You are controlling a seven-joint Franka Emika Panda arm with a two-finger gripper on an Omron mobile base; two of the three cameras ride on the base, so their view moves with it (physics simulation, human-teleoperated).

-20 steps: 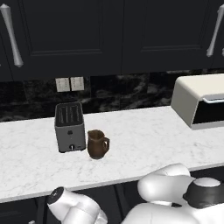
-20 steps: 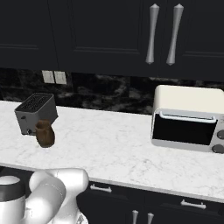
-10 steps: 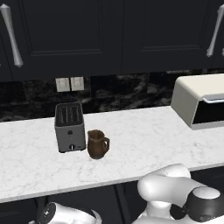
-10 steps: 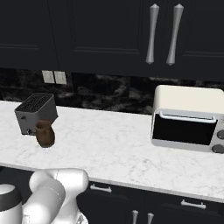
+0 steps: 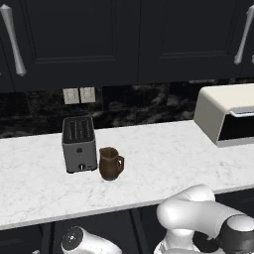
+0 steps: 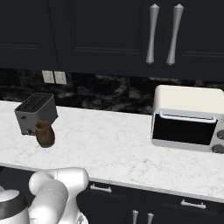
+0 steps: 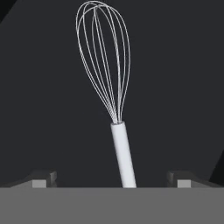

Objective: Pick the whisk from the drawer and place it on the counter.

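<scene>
Whisk (image 7: 114, 109): thin silver wire loops, slim pale straight handle.

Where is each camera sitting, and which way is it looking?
Left base view: behind the arm on its left, facing forward and down at the counter with the toaster, brown jug and toaster oven; white arm links show at the lower right.
Right base view: behind on the right, facing that same counter; arm links show at the lower left.
Hand view: on the hand, looking along the open gripper at the whisk lying in the dark drawer, handle between the jaws.
Both base views share counter, toaster, jug and oven.
</scene>
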